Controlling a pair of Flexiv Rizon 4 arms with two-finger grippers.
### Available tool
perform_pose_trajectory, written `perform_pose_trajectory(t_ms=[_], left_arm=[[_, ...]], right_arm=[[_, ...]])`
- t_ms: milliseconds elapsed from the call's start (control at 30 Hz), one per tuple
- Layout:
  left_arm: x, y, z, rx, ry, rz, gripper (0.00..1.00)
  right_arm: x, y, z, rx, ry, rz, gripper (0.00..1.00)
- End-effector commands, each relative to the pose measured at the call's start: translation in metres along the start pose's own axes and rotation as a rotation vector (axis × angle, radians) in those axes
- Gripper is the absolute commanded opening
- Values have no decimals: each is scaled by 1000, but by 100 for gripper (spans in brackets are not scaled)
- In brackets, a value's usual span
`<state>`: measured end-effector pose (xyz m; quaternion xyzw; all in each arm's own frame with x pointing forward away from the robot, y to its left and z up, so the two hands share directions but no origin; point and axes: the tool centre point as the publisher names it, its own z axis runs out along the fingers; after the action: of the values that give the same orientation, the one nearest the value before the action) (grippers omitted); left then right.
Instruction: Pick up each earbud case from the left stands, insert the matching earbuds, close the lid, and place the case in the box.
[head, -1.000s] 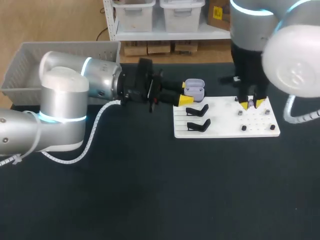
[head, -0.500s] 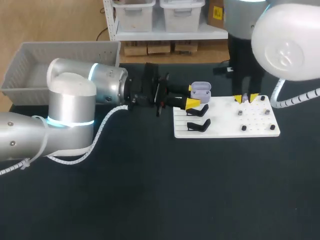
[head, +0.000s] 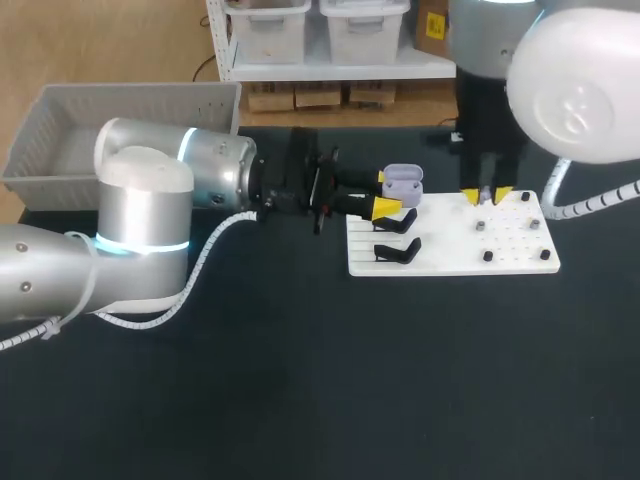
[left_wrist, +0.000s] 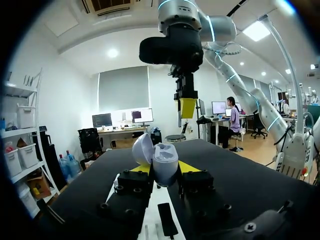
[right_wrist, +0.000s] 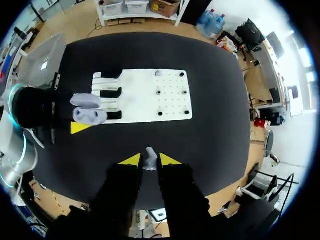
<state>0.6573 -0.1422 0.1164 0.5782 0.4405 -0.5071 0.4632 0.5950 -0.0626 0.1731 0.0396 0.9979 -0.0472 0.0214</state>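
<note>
Looking at the head view first: left gripper (head: 388, 193) lies side-on, clamped on a glossy lavender plastic earbud case (head: 402, 182), a rounded pebble shape with its lid hinged open, held by the stand end of the flat white perforated board (head: 455, 258). Three black angled stands (head: 397, 221) sit on that end. Right gripper (head: 486, 194) hangs vertically above the board's back edge, tips nearly together. A slotted-wall grey plastic box (head: 60, 120) sits far left on the matte black table (head: 300, 380), well apart from the case.

Left wrist view: both yellow tips press the case's smooth shell from opposite sides, lid swung back.

Right wrist view: fingers pinch a small pale grey stemmed earbud (right_wrist: 150, 160). Board and open case lie well below, two cavities showing.
</note>
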Motion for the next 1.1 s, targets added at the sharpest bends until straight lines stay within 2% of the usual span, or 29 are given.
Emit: perform_pose_trajectory(t_ms=[33,167,267,300,367,400,467,500,567,1067,1100], left_arm=[[0,-1,0,-5,-1,2,0],[0,-1,0,-5,-1,2,0],[0,-1,0,-5,-1,2,0],[0,-1,0,-5,-1,2,0],[0,-1,0,-5,-1,2,0],[0,-1,0,-5,-1,2,0],[0,-1,0,-5,-1,2,0],[0,-1,0,-5,-1,2,0],[0,-1,0,-5,-1,2,0],[0,-1,0,-5,-1,2,0],[0,-1,0,-5,-1,2,0]], right_arm=[[-1,20,-4,16,12,64,0],[-3,38,-8,23,12,174,0],[-7,45,-12,19,22,252,0],[-8,47,-14,50,23,267,0],[-10,51,-17,31,26,307,0],[-12,53,-17,55,21,320,0],[-15,55,-17,34,20,351,0],[-17,56,-16,47,23,360,0],[-17,57,-15,-2,42,374,0],[-18,60,-14,-4,44,378,0],[-19,63,-12,35,34,422,0]])
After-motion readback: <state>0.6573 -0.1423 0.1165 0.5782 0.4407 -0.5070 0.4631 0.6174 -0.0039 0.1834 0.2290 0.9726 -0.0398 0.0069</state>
